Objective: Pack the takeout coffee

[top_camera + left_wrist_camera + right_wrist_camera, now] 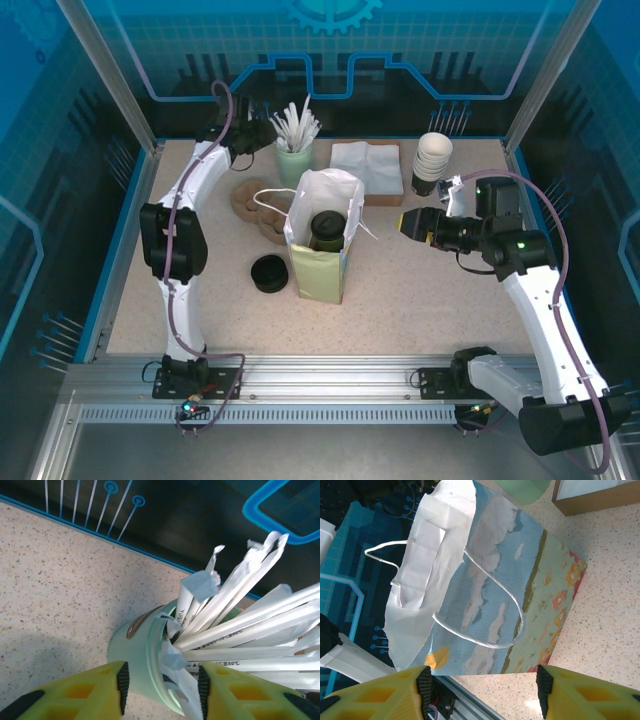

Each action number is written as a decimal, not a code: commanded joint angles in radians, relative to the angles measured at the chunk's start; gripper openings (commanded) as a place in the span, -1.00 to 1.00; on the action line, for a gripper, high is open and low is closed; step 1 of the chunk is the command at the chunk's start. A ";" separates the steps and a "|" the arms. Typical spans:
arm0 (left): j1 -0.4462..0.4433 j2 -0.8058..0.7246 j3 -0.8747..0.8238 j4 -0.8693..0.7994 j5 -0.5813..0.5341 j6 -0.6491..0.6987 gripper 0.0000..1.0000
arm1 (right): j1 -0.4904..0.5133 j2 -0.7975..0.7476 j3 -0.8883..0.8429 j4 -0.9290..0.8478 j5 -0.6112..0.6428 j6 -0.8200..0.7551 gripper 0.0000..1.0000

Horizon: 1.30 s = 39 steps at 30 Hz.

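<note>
The takeout coffee, a cup with a round black lid, stands inside the open paper bag at mid-table. In the right wrist view the bag shows its painted side and white handles. My right gripper is just right of the bag, open, with nothing between its fingers. My left gripper is at the back by the pale green cup of wrapped straws. Its jaws are open and still short of that cup and its straws.
A squat black round piece lies left of the bag. Brown cardboard pieces lie behind it. At the back are a box of napkins and a stack of white cups. Blue walls enclose the table.
</note>
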 commanded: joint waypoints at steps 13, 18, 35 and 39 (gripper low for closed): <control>0.001 0.005 0.048 -0.019 -0.013 0.001 -0.63 | -0.009 0.030 -0.023 0.030 -0.006 -0.031 0.20; 0.001 -0.016 0.045 -0.022 -0.011 0.002 -0.78 | -0.010 0.030 -0.024 0.033 -0.004 -0.033 0.20; 0.000 -0.210 0.022 -0.054 -0.010 0.053 -0.91 | -0.026 0.035 0.001 0.046 -0.026 -0.049 0.20; -0.002 -0.255 0.034 -0.077 -0.014 0.079 -0.93 | -0.028 0.035 0.004 0.053 -0.035 -0.048 0.20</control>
